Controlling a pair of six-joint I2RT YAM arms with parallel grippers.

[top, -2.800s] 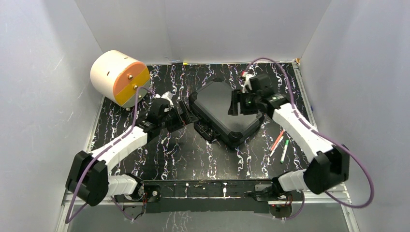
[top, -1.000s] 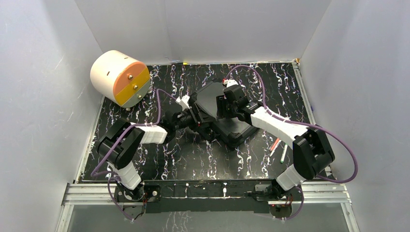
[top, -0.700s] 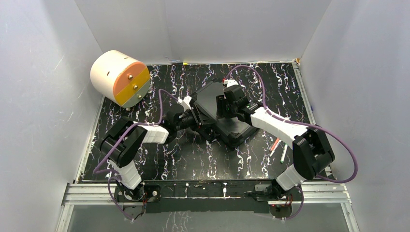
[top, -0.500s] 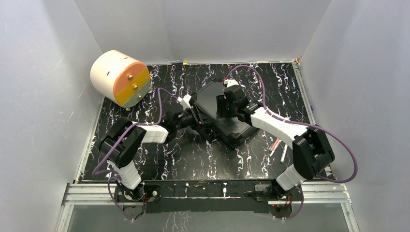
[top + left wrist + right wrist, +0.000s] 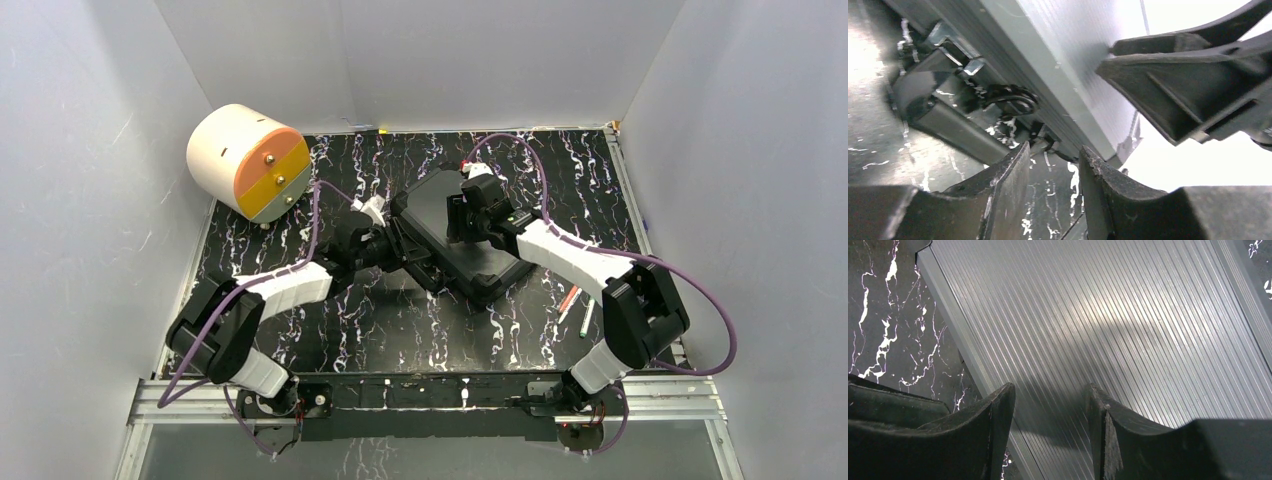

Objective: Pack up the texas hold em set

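**LOT: POKER SET CASE, SHUT, ON MARBLED WORKTOP**

Surface/room: black worktop (image 5: 400,330) w/ white marble veining. Plain white walls (image 5: 480,60) on the far side, L and R. Metal rail along the near edge, both arm bases bolted there.

Count: case x1. Round drawer unit (image 5: 247,160) x1, white body w/ orange face, far-L corner. Pens x3: two red pens (image 5: 570,297) and green pen (image 5: 586,318), side by side on the worktop R of the case, partly behind the R arm. Arms x2.

Case (image 5: 432,208): black, rectangular, hard shell, lid down, lying flat at worktop ctr, set diagonal to the edges. Lid panel finely ribbed, dull sheen. Contents not visible.

L claw (image 5: 1052,152): low at the case's L side, by a metal clasp fitting (image 5: 1010,102). Fingers slightly apart, worktop showing through the gap, nothing seen between them.

R claw (image 5: 1050,392): over the ribbed lid, fingers spread, nothing held. Contact w/ lid: can't tell.
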